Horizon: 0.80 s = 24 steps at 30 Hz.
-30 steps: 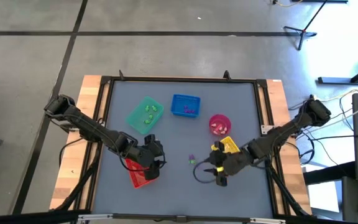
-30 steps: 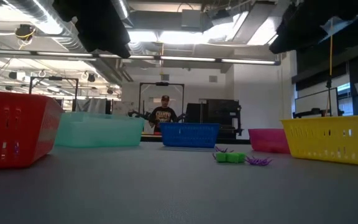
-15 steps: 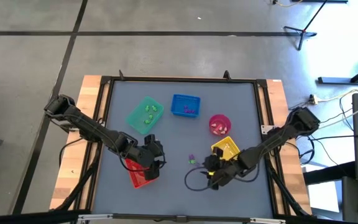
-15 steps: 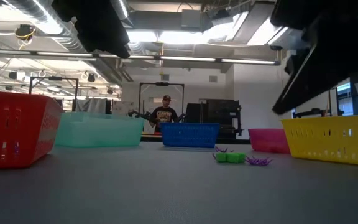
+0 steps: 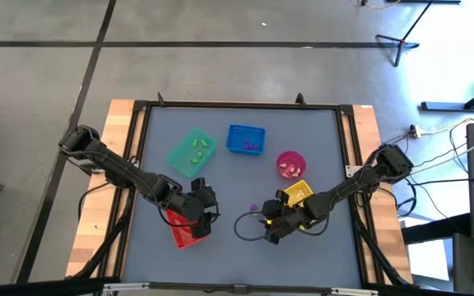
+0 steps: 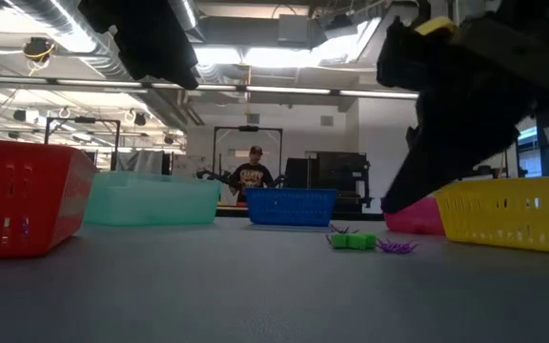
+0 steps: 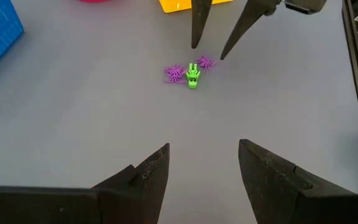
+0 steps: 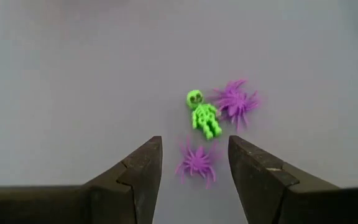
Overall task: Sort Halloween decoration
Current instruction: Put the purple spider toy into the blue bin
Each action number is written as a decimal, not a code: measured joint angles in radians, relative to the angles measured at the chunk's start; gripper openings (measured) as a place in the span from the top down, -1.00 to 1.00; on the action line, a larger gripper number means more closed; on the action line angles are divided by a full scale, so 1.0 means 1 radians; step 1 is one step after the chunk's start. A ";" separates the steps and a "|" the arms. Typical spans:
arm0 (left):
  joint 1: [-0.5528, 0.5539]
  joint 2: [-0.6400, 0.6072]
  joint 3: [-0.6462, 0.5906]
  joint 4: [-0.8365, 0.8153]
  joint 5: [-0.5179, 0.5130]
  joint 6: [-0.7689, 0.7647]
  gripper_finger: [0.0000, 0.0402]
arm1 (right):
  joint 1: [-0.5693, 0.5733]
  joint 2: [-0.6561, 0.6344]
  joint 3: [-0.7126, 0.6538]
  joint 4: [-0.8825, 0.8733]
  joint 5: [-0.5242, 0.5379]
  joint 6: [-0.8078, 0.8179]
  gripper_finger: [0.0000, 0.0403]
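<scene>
From above, the right gripper (image 5: 263, 228) is hanging just beside the loose trinkets (image 5: 254, 211) lying on the grey table (image 5: 237, 177), while the left gripper (image 5: 206, 205) is waiting over the red tray (image 5: 183, 233). At table height, a green skeleton (image 6: 353, 241) and a purple spider (image 6: 396, 247) are lying between the blue tray (image 6: 291, 206) and the yellow tray (image 6: 505, 214). In the left wrist view, that arm's fingers (image 7: 148, 174) are standing apart with nothing between them. In the right wrist view, the fingers (image 8: 135, 168) are spread wide and empty, with one spider (image 8: 197, 162) lying between their tips, touching neither.
</scene>
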 joint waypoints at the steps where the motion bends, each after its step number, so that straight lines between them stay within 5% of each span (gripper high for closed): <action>1: 0.000 0.000 0.000 0.000 0.000 0.000 0.13 | 0.000 0.007 0.000 0.000 0.000 -0.002 0.09; 24: 0.000 0.000 0.000 -0.003 0.000 0.001 0.13 | 0.002 0.056 0.000 -0.004 0.026 0.024 0.09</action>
